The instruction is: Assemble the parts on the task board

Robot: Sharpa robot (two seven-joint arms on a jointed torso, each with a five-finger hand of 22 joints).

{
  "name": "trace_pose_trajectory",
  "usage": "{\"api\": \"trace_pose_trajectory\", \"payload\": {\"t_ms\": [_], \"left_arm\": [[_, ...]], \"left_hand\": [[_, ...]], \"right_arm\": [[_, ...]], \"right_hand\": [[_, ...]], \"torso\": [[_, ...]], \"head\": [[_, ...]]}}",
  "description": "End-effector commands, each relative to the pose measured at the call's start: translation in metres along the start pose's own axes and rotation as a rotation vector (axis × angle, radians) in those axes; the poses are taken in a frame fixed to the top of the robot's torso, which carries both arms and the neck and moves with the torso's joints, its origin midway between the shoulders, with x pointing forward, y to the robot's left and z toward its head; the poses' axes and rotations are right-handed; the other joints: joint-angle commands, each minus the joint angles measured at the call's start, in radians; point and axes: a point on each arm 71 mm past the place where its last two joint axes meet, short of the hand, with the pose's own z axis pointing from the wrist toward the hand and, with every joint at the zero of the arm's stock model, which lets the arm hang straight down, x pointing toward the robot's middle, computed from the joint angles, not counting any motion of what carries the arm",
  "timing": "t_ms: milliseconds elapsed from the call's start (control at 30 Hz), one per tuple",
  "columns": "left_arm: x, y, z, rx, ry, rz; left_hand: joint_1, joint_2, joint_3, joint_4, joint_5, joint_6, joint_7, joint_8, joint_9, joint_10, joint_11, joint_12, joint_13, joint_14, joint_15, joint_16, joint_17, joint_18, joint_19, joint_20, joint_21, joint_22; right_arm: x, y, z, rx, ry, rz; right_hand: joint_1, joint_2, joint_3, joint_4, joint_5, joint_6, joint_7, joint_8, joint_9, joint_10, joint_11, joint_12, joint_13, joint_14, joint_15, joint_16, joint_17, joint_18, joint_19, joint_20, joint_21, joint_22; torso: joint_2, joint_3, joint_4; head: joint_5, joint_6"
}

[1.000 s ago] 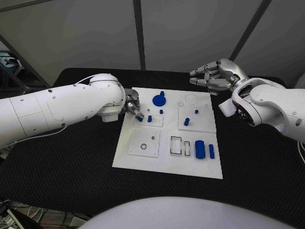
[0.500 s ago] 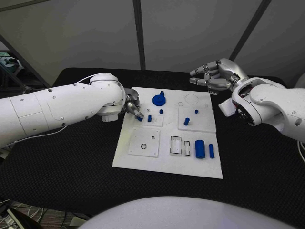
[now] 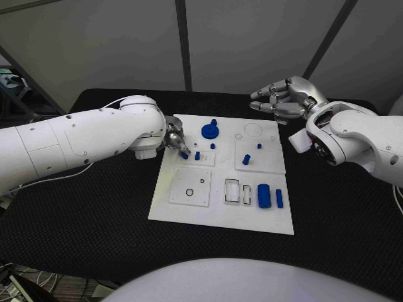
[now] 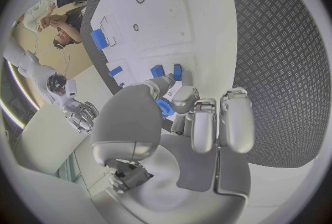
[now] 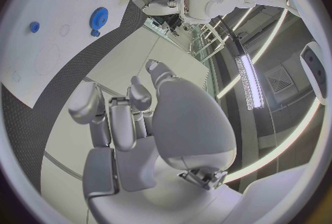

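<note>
**Left hand pinching a blue part at the board's left edge**

On the black table [image 3: 92,207], the white task board [image 3: 221,220] is lying flat with its long axis running away from the robot. Its recesses are holding several blue parts: a round gear [image 3: 210,131] standing near the far edge, a short peg [image 3: 246,160] standing upright in the right panel, and a fat cylinder [image 3: 264,197] lying beside a slim bar [image 3: 279,199] in the near right corner, both pointing along the board's length. Two rectangular slots [image 3: 232,191] are sitting just left of the cylinder.

The left hand [image 3: 174,139] is hovering at the board's left edge, its fingers pinching a small blue part [image 4: 165,108]; the wrist view is showing that piece clamped between thumb and fingertips, just beside two small blue pegs [image 4: 166,72] standing on the board.

The right hand [image 3: 283,100] is hanging above the table beyond the board's far right corner, fingers curled inward and gripping nothing. Grey panel walls are closing off the space behind the table.
</note>
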Motion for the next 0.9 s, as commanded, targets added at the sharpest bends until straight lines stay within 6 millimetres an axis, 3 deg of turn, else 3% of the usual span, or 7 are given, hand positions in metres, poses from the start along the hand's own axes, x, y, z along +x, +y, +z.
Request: {"api": "trace_pose_trajectory", "payload": {"t_ms": [33,900], "left_arm": [[0.0073,0.0012,0.0019,-0.017,0.05,0.004],[0.0046,0.0022,0.0051,-0.033,0.025,-0.02]], "left_hand": [[-0.017,-0.001,-0.019,0.008,0.003,0.013,-0.002,0.006,0.001,0.005,0.0,0.006,0.003,0.105,-0.008,0.003,0.259,-0.086,0.03,-0.006,0.005,0.121],[-0.077,0.003,-0.158,0.049,0.003,0.03,-0.006,0.005,0.01,0.009,-0.004,0.012,0.011,0.105,-0.012,0.003,0.259,-0.089,0.037,-0.012,0.015,0.133]], "right_arm": [[0.0003,0.0018,0.0004,-0.008,0.006,0.005],[0.0,0.0016,0.0003,-0.008,0.005,0.006]], "right_hand": [[-0.008,0.0,-0.001,0.006,0.006,-0.007,-0.002,0.0,-0.001,0.001,-0.001,-0.001,0.0,0.045,-0.006,-0.006,0.001,0.006,0.003,0.0,-0.006,0.002],[-0.009,0.0,-0.001,0.006,0.006,-0.008,-0.002,0.0,-0.001,-0.001,-0.001,-0.003,-0.003,0.044,-0.006,-0.008,-0.001,0.006,0.003,0.0,-0.007,0.001]], "torso": [[0.0,-0.0003,0.0002],[0.0,-0.0006,0.0008]], "head": [[-0.001,-0.001],[-0.005,-0.002]]}}
